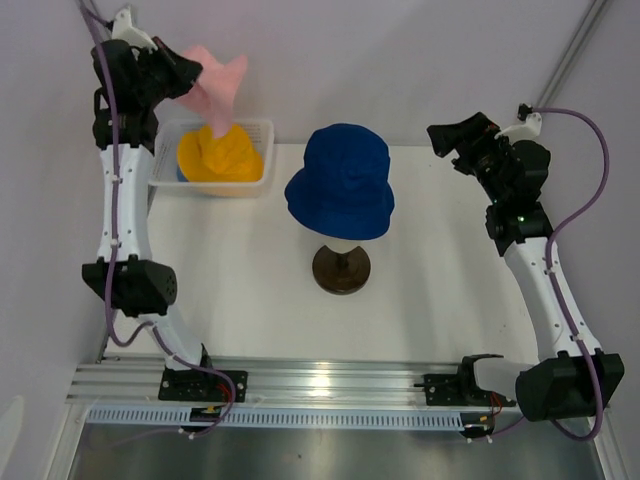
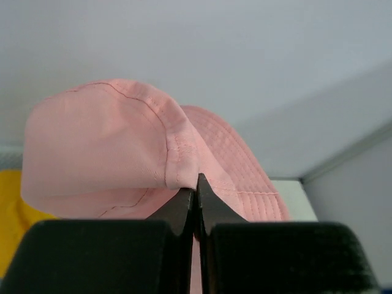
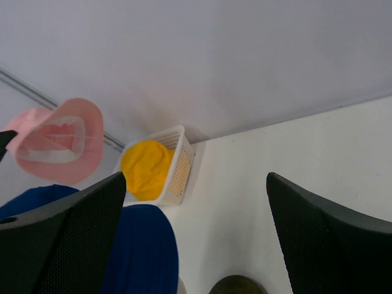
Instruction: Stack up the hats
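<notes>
Left pincer (image 2: 196, 202) on pink hat (image 2: 110, 153) brim

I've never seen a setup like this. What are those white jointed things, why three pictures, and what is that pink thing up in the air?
The white jointed things are two robot arms bolted to the near edge of a table. One picture looks down from above; the other two come from small cameras on each arm's wrist, so the dark shapes at their bottom edges are the arm's own fingers.

On the table a dark blue hat sits on a mannequin head on a dark stand. A white basket holds a yellow-orange hat.

The pink thing is a pink hat. The left gripper has pinched its fabric shut and holds it up above the basket. The right gripper is open and holds nothing.
</notes>
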Controlling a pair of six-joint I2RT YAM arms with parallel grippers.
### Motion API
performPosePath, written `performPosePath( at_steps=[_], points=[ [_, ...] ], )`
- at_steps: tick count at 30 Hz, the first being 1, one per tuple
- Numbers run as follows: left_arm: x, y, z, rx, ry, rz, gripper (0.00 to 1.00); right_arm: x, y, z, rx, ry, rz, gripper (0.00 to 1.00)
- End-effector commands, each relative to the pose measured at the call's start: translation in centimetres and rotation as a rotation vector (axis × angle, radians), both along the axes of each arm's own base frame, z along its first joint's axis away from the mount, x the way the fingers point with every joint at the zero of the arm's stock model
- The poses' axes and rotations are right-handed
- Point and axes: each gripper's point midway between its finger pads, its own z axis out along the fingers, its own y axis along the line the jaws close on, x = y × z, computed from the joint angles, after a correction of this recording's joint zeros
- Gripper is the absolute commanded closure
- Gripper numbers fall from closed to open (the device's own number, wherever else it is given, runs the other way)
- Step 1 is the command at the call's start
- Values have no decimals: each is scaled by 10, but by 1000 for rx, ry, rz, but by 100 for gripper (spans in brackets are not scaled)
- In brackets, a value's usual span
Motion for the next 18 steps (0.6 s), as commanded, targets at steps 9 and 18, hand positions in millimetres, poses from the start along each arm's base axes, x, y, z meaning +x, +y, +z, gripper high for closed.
performPosePath(
  at_steps=[9,18],
  points=[
    [-182,-150,143,146,-367,-651,99,-61,24,81,94,-209,183,0],
    [-234,-214,132,213,-390,-826,99,-106,24,94,187,-224,207,1]
  ],
)
